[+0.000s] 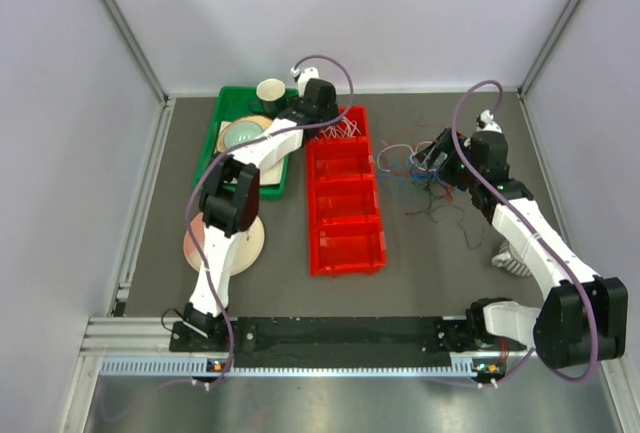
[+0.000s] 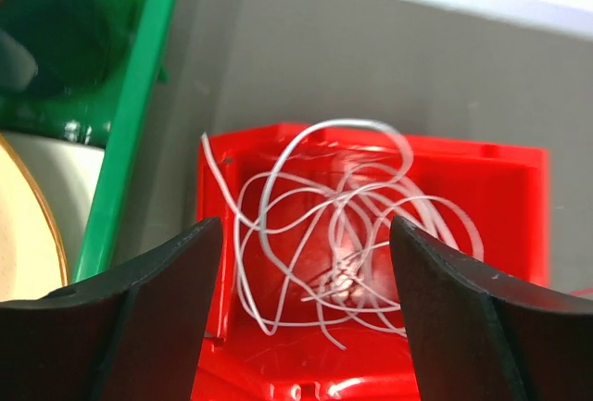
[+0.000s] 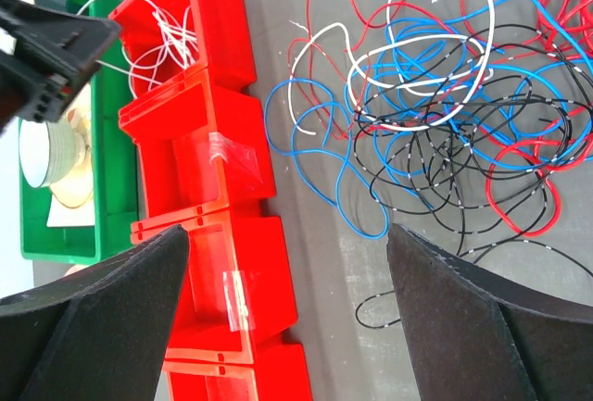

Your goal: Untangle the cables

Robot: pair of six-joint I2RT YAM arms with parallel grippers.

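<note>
Hanging released and empty, the left jaws sit over white cables in the far compartment of the red bin; the right jaws, also released, hover above tangled cables near the right edge of the surface.

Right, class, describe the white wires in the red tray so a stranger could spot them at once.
Find the long red tray of four compartments in the middle of the table. In its far end compartment, beside the green tray, lies a loose coil of white wires. Unlike the tangle on the table to its right, mixing red, blue, black and white, it is all white.
</note>
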